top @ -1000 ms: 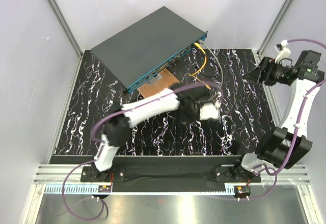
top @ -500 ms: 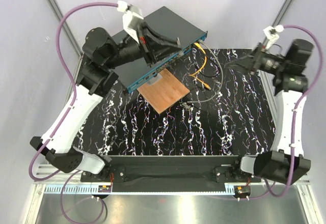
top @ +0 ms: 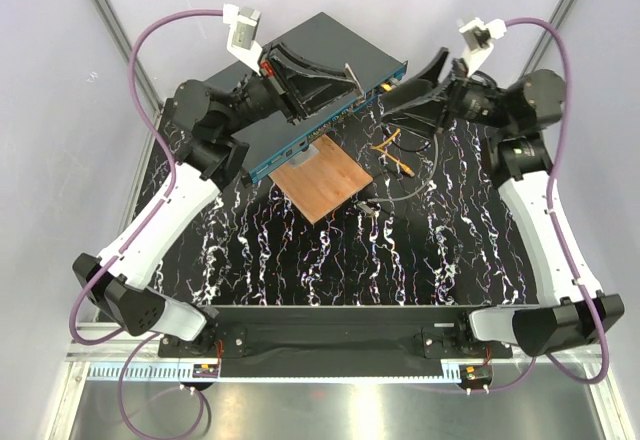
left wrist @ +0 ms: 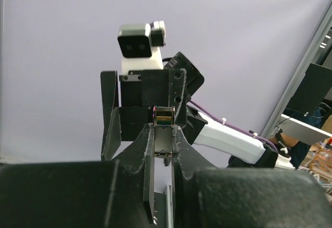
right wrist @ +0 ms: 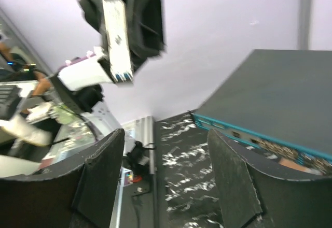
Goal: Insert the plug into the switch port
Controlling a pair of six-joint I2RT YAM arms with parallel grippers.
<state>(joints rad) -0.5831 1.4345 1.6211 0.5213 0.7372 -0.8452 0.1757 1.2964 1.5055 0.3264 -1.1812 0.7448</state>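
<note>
Left gripper (left wrist: 164, 130) pinches the plug (left wrist: 165, 116) between its fingers, raised in the air above the switch (right wrist: 270, 88), which lies at the bench's far left corner. Right gripper (top: 418, 82) faces it, spread and holding nothing. The step looks like carrying, perhaps a handover. Next, the plug needs lowering and squaring up to a switch port (right wrist: 236, 133) on the teal face (top: 300, 148); which port, I cannot tell.

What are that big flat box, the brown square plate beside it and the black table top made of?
The box looks like painted sheet metal: matt dark grey-green, crisp edges, teal front. The plate is flat, matt copper-brown; copper-clad board or wood, I cannot tell. The table top, black with white marble-like veins, is probably a printed mat or laminate.
</note>
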